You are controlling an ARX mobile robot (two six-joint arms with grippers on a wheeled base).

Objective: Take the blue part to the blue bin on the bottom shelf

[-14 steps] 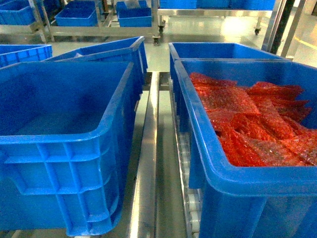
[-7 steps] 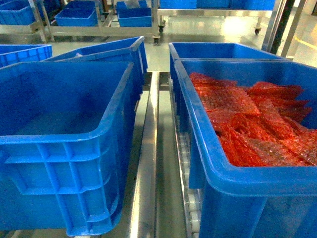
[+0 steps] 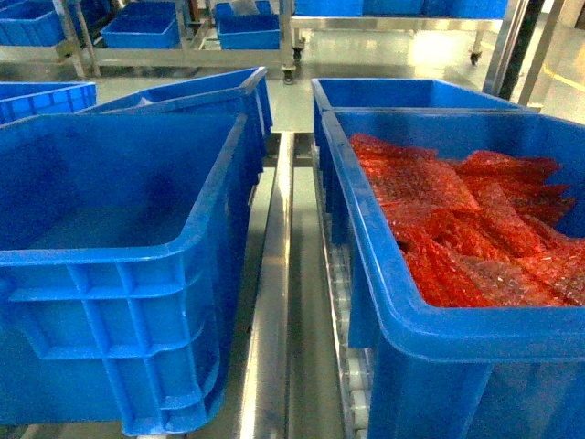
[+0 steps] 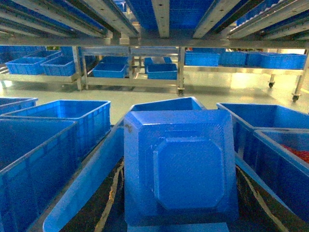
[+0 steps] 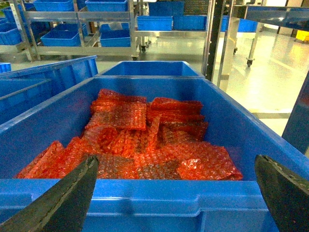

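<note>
Red bubble-wrap bags (image 3: 475, 229) fill the right-hand bin (image 3: 439, 338); wheeled racks (image 3: 384, 23) stand beyond

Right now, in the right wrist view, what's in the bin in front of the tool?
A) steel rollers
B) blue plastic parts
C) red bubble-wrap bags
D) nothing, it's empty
C: the blue bin directly ahead of the open right tool holds a pile of red bubble-wrap bags, and the head view shows the same red pile in the right-hand bin.
</note>
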